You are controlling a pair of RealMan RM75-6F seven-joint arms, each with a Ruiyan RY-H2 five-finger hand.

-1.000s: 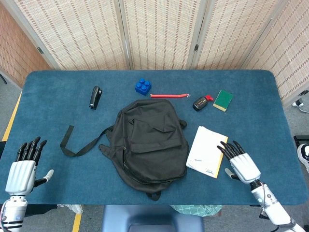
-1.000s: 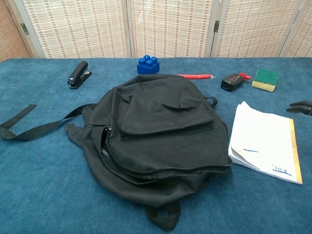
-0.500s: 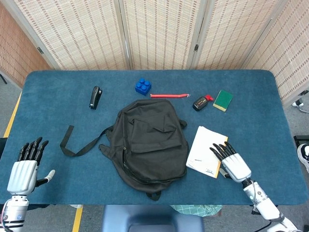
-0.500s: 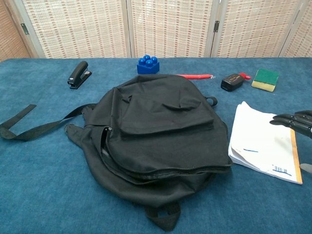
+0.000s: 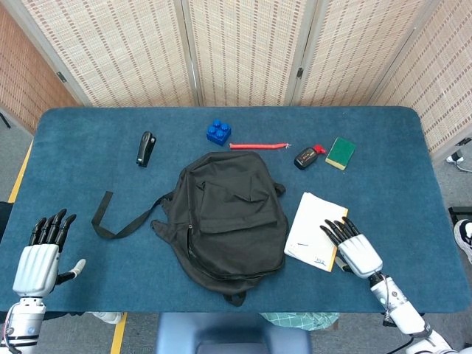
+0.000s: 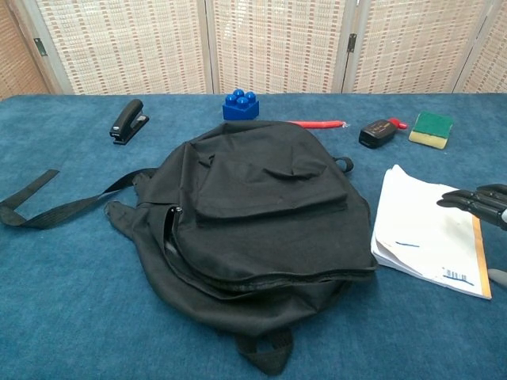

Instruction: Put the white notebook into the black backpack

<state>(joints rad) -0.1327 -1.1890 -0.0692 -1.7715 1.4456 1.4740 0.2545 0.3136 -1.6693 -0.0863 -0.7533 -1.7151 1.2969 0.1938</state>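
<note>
Both hands (image 5: 34, 265) (image 5: 358, 252) flat, fingers spread

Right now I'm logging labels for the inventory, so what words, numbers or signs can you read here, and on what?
Nothing can be read.
white notebook: a small dark printed block near its front corner and a short blue mark, both too small to read.
No print shows on the black backpack or stapler.
</note>
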